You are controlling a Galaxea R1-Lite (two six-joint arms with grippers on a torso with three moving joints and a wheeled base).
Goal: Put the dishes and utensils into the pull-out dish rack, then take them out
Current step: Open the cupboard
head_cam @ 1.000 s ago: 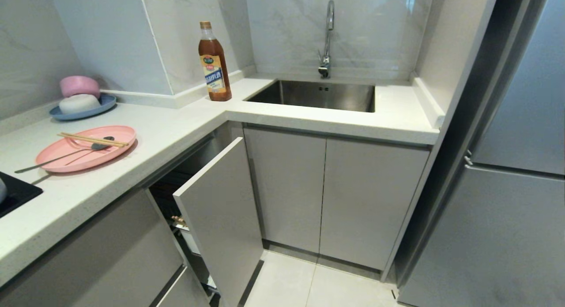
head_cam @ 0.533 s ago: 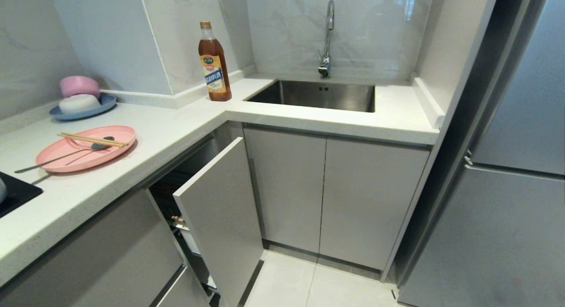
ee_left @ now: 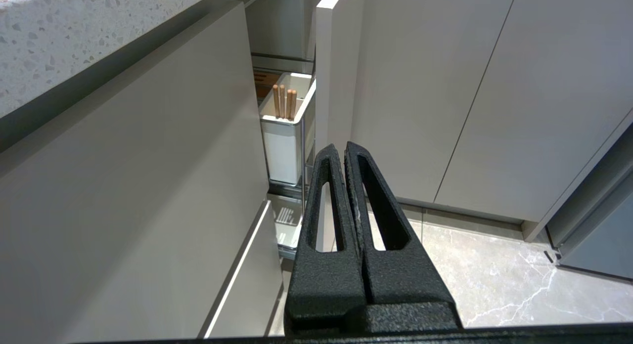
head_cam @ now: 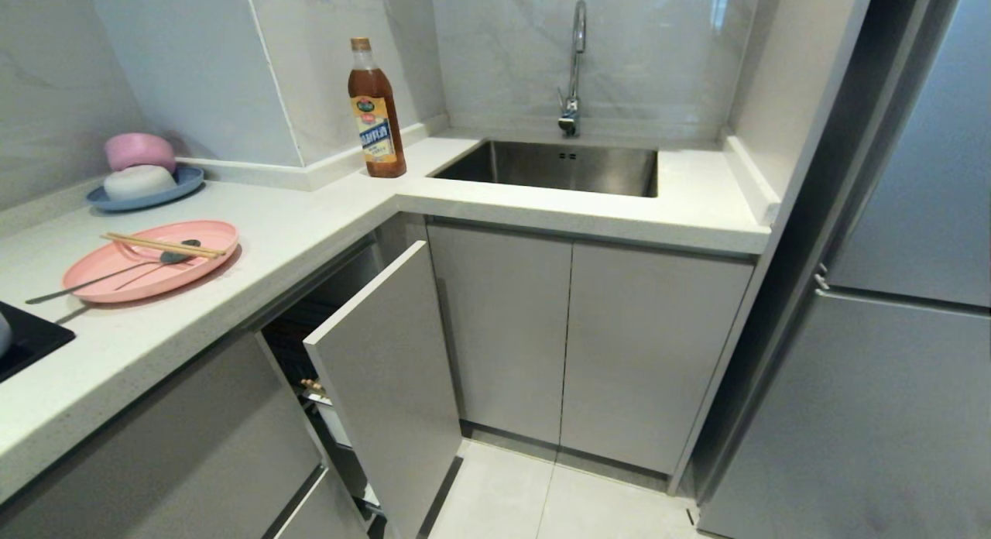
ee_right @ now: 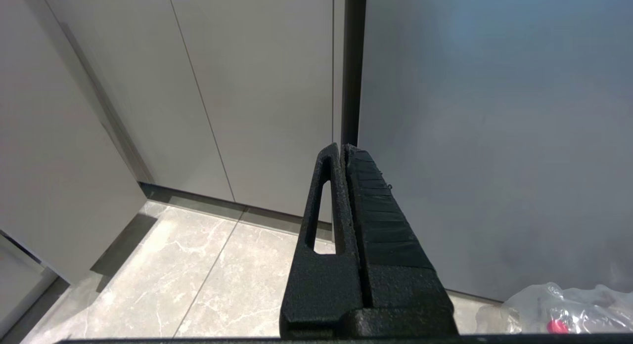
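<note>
On the counter at the left lies the flat pink plate, with two wooden chopsticks and a grey metal spoon across it. Behind it a pale blue bowl rests upside down on a blue plate. The pull-out dish rack stands partly pulled out under the counter, its pale grey front panel angled into the room. Its white utensil caddy holds several wooden sticks. My left gripper is shut and empty, low in front of the rack. My right gripper is shut and empty too, in front of the cabinets and fridge.
A pink bowl sits on top of the upturned bowl. A brown sauce bottle stands at the counter corner beside the steel sink and tap. A grey fridge fills the right side. A plastic bag lies on the floor.
</note>
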